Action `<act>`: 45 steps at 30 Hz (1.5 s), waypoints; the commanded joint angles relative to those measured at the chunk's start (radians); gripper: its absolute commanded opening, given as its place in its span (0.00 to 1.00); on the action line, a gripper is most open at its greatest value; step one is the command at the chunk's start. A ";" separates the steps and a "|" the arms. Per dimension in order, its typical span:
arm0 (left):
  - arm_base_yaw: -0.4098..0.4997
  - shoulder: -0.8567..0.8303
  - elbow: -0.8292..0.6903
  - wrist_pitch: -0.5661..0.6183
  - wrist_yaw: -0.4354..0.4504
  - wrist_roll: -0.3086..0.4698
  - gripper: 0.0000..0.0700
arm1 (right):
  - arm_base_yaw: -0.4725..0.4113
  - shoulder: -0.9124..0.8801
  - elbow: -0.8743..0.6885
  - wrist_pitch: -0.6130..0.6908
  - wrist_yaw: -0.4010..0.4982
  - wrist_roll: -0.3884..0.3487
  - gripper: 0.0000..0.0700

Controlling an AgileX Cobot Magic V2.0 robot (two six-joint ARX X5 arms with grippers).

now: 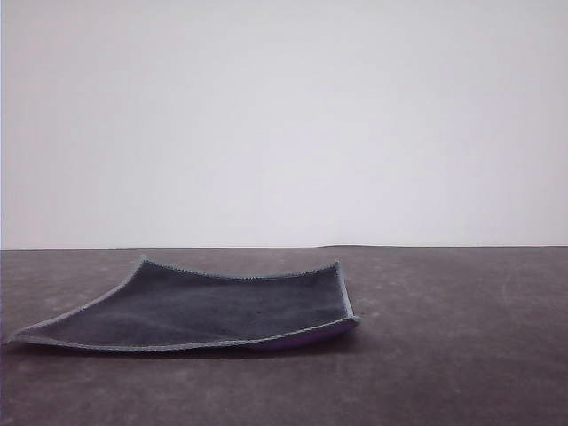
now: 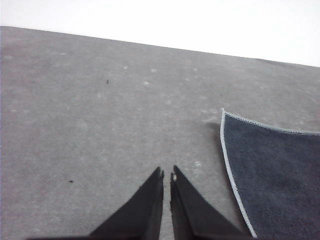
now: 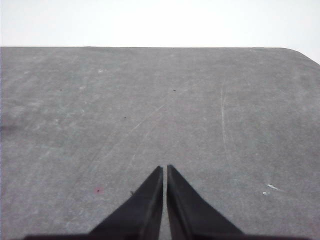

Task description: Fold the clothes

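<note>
The clothes (image 1: 209, 306) are one small square cloth lying spread on the table, left of centre in the front view, charcoal face up with light stitched edging. A sliver of purple shows under its lifted near right corner. In the left wrist view the cloth (image 2: 275, 175) lies just beside my left gripper (image 2: 166, 175), whose black fingers are shut together over bare table, apart from the cloth's edge. My right gripper (image 3: 165, 170) is shut too, with nothing in it, above bare table.
The dark grey table (image 1: 444, 337) carries scuffs and small specks. Its far edge meets a plain white wall (image 1: 284, 115). A rounded table corner (image 3: 300, 52) appears in the right wrist view.
</note>
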 commanded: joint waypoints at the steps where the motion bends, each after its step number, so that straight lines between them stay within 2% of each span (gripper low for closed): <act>1: 0.002 0.000 -0.018 -0.012 -0.003 0.000 0.02 | 0.002 -0.002 -0.005 0.011 0.004 -0.014 0.01; 22: 0.002 0.000 -0.018 0.012 -0.003 0.000 0.02 | 0.002 -0.002 -0.005 0.018 0.004 -0.010 0.01; 25: 0.002 0.000 -0.015 0.028 -0.002 -0.016 0.02 | 0.002 -0.002 -0.004 0.018 0.004 0.035 0.01; 30: 0.000 0.004 0.050 0.062 -0.002 -0.139 0.02 | 0.002 -0.001 0.025 0.019 0.003 0.164 0.01; 33: -0.001 0.032 0.119 0.059 -0.003 -0.154 0.02 | 0.002 0.010 0.067 0.019 0.003 0.213 0.01; 39: -0.001 0.221 0.309 0.025 -0.005 -0.157 0.02 | 0.003 0.135 0.197 -0.019 -0.014 0.250 0.01; 45: -0.002 0.560 0.536 -0.017 0.020 -0.129 0.02 | 0.003 0.412 0.378 -0.030 -0.140 0.252 0.01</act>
